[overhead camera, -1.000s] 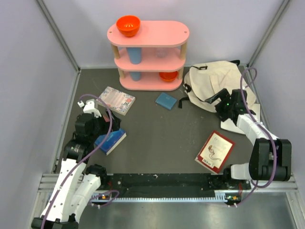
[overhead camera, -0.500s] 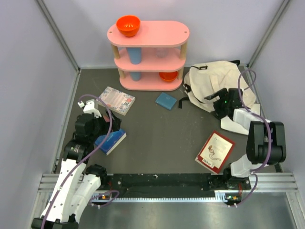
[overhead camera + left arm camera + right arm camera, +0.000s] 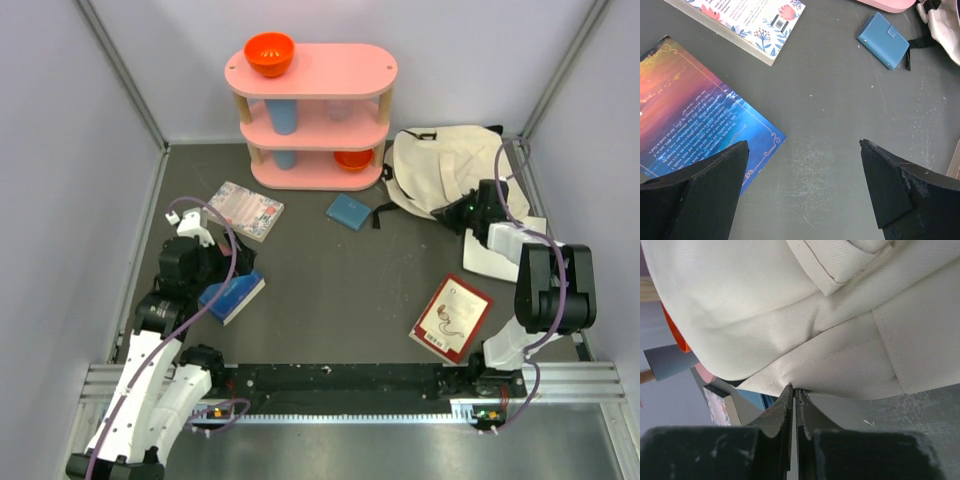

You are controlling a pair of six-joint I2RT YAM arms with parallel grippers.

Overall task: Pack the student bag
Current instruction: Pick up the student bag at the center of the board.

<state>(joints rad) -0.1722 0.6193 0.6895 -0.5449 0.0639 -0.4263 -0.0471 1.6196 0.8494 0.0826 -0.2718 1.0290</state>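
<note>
Cream canvas fills the right wrist view. The student bag lies slumped at the far right of the counter, just beside the pink shelf. The right fingers are pressed together on a thin fold at its near edge.

That bite looks small to me, just a pucker of cloth at the very tips. A pull could let the fold slip free. It could also drag the whole soft bag across the counter or against the shelf instead of opening it. I can't see a zipper or an opening near the pinch, so lifting here may only bunch the fabric.

Only the right wrist view shows that pinch, with creases running into the tips. From above, the closed fingers show at the bag's near edge. The top view gives the layout: a red book near right and a white sheet beneath the arm. The left wrist view shows the left fingers spread wide and holding nothing above a blue book. A floral book and a small blue case lie farther off.
</note>
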